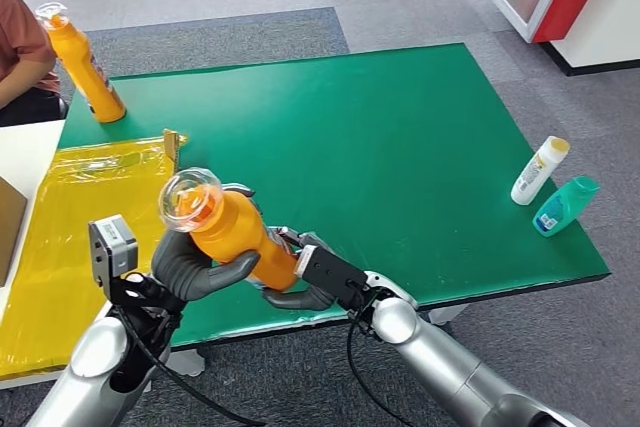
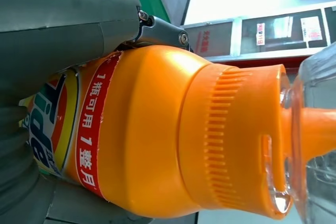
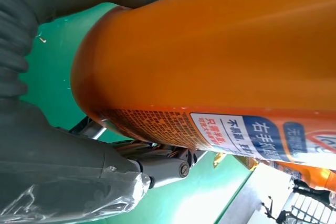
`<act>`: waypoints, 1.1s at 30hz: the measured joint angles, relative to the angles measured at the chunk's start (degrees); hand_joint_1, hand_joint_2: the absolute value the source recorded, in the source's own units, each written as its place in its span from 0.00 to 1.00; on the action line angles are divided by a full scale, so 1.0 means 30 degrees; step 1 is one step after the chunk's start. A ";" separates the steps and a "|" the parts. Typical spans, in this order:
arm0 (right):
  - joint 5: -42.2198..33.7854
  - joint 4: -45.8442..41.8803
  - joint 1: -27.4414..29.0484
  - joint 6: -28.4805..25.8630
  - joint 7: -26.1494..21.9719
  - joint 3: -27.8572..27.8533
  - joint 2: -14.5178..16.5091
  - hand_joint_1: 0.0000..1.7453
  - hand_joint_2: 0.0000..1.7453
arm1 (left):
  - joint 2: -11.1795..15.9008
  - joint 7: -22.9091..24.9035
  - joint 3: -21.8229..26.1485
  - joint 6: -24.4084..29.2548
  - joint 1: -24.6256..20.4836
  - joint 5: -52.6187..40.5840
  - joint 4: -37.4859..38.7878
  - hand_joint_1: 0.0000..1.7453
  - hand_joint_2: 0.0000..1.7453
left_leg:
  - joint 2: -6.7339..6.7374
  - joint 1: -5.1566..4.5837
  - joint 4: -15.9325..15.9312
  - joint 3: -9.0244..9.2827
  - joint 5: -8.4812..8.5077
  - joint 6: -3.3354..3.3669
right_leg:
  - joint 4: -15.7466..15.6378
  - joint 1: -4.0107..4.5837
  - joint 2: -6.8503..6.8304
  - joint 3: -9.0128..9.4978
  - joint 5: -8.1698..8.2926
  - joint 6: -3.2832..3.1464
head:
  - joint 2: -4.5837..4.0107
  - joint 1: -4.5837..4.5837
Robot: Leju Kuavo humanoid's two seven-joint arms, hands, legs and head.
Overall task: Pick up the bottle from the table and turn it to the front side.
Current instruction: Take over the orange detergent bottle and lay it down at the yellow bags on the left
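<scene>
An orange detergent bottle (image 1: 230,227) with a clear cap is lifted off the green table (image 1: 392,147) and tilted, cap toward me. My left hand (image 1: 198,265) grips its upper body below the neck. My right hand (image 1: 306,277) grips its base end. Close up in the left wrist view, the bottle (image 2: 158,129) shows a Tide logo and a red label band, with my left hand (image 2: 43,40) around it. From the right wrist camera, the bottle (image 3: 222,61) shows a printed back label, with my right hand (image 3: 59,156) under it.
A second orange bottle (image 1: 84,65) stands at the table's far left corner beside a seated person (image 1: 23,47). A yellow plastic sheet (image 1: 68,237) covers the left side. A white bottle (image 1: 539,169) and a teal bottle (image 1: 564,204) stand near the right edge.
</scene>
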 joint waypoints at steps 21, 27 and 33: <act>-0.0477 -0.0191 0.0620 -0.0725 0.0140 -0.0982 -0.0020 0.00 1.00 | 0.1120 0.0727 0.1887 0.0965 -0.0122 -0.2432 0.0510 1.00 1.00 | 0.0002 0.0009 0.0000 0.0001 0.0007 -0.0009 | 0.0003 0.0011 0.0004 -0.0012 0.0001 -0.0004 | 0.0000 0.0000; -0.0516 -0.0918 0.1895 -0.0956 0.0003 -0.2334 -0.0297 0.00 1.00 | 0.2322 0.2022 0.3099 0.2035 -0.0167 -0.6587 0.1230 1.00 1.00 | 0.0002 0.0013 0.0000 0.0000 0.0002 -0.0006 | 0.0002 0.0010 0.0003 -0.0012 -0.0002 -0.0004 | 0.0000 0.0002; -0.0363 -0.2510 0.4282 -0.0548 -0.0273 -0.4008 -0.0521 0.00 1.00 | 0.4347 0.4329 0.3834 0.2969 -0.0399 -1.4799 0.2343 1.00 1.00 | 0.0005 0.0020 -0.0001 -0.0003 -0.0011 -0.0023 | 0.0003 0.0025 0.0008 -0.0026 -0.0018 -0.0025 | 0.0000 0.0000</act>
